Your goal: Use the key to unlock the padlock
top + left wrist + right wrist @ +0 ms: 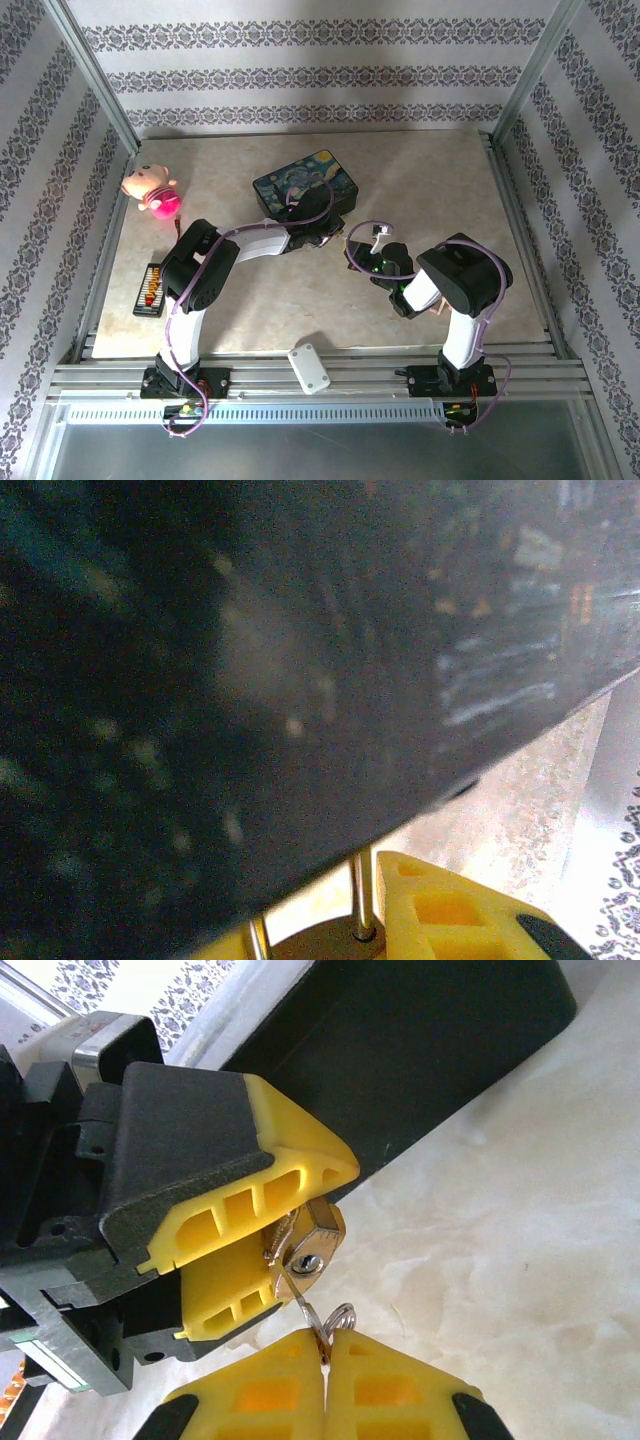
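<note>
The small brass padlock is clamped between the yellow fingers of my left gripper, its keyhole end facing my right gripper. My right gripper is shut on the silvery key, whose wire ring sticks out beside the fingertips. The key's tip touches the padlock's end face just left of the keyhole, not inside it. In the left wrist view the padlock's thin shackle rises between the fingers, close under the dark blue tin. The two grippers meet mid-table, right gripper on the right.
The dark blue painted tin lies right behind the left gripper. A pink plush toy sits at the far left, a small bead frame near the left edge, and a white box on the front rail. Bare marble table extends right.
</note>
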`<state>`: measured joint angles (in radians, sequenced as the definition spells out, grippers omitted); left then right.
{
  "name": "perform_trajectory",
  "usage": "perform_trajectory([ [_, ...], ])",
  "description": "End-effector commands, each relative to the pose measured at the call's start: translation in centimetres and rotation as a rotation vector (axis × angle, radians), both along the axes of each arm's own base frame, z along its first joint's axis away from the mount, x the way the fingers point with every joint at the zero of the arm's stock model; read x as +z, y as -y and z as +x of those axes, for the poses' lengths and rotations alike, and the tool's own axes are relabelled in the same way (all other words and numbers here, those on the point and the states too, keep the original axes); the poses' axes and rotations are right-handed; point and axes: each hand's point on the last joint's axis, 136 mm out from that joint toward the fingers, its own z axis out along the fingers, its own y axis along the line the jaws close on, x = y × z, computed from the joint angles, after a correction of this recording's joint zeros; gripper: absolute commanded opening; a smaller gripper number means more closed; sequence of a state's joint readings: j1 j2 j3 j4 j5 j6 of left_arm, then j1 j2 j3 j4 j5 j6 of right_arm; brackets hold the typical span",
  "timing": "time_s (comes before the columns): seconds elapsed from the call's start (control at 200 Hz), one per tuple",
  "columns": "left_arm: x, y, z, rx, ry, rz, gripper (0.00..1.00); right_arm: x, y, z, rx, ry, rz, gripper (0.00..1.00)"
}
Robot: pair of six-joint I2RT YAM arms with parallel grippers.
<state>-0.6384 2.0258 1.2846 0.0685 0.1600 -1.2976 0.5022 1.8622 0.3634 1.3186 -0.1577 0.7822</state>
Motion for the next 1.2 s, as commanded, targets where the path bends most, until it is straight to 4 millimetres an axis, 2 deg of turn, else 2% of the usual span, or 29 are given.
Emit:
perform_trajectory([
  [0.0,0.3,-0.2,-0.4,0.036,-0.068,-0.096,0.15,1.3,0.6,0.5,-0.054,0.058,0.014,0.0],
  [0.19,0.4,-0.3,-0.2,0.065,-0.078,-0.132,0.15,2.0,0.9,0.8,-0.074,0.081,0.014,0.0],
  [0.21,0.4,-0.3,-0.2,0.069,-0.08,-0.135,0.15,1.2,1.3,0.1,-0.074,0.061,-0.001,0.0],
  [0.43,0.8,-0.3,0.3,0.096,-0.076,-0.181,0.15,1.2,1.4,-0.4,-0.07,0.056,-0.001,0.0],
  [0.81,1.0,-0.1,0.5,0.094,-0.075,-0.201,0.15,2.7,-0.1,-0.3,-0.021,0.098,0.017,0.0],
  [1.084,0.4,-0.1,0.3,0.096,-0.085,-0.203,0.15,2.7,-0.3,-0.4,-0.011,0.086,0.035,0.0],
  [1.109,0.3,-0.1,0.3,0.097,-0.084,-0.204,0.15,3.6,-0.8,0.3,-0.01,0.107,0.051,0.0],
  [1.199,0.2,-0.2,0.3,0.098,-0.084,-0.201,0.15,3.7,-1.1,0.3,0.005,0.104,0.063,0.0],
])
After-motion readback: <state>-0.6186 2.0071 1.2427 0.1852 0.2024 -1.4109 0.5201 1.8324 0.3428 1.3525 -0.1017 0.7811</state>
